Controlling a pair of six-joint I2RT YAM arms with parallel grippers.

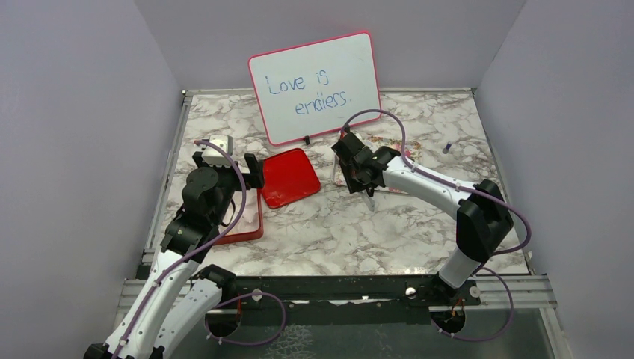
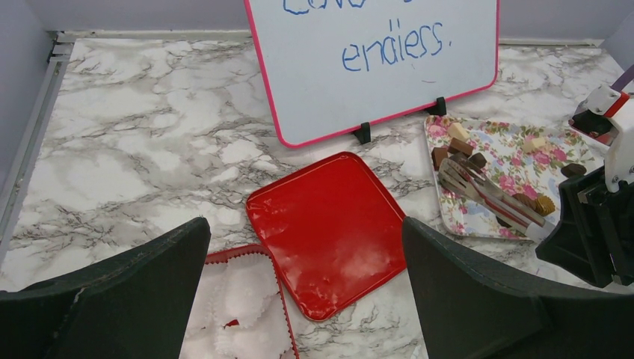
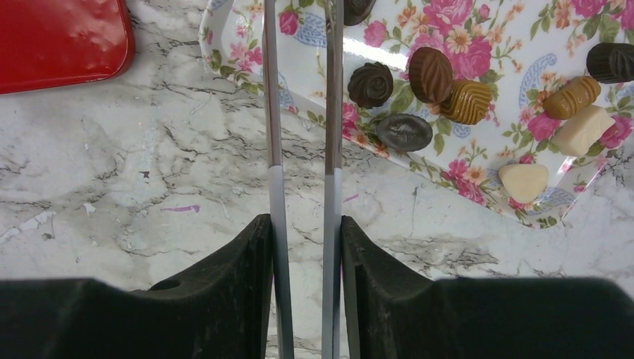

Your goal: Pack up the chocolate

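We start with the grey-and-white marble worktop (image 1: pixel 359 224). At its 12 o'clock edge stands a white writing board with a pink rim (image 1: pixel 314 86). A shiny red square lid (image 1: pixel 290 176) lies flat near the middle. At 9 o'clock sits a red box with white paper cups (image 2: pixel 239 299). We see no sweets in the cups that show.

At about 2 o'clock lies a flat tray with pink flowers (image 2: pixel 516 149). All the chocolate (image 3: pixel 430 75) we can see sits on it, in small dark, brown and cream pieces.

The left pincer (image 2: pixel 303 224) hangs wide open over the box and lid, with nothing in it. The right pincer (image 3: pixel 303 221) is squeezed on long silver metal tongs (image 3: pixel 271 112). The tongs point toward 12 o'clock in its own view, out over the tray. We cannot tell if their tips hold a piece.

We think this is the picking step. Next the tongs need to close on just one small piece. Then it must be lifted and carried over to 9 o'clock, and dropped gently into a paper cup.
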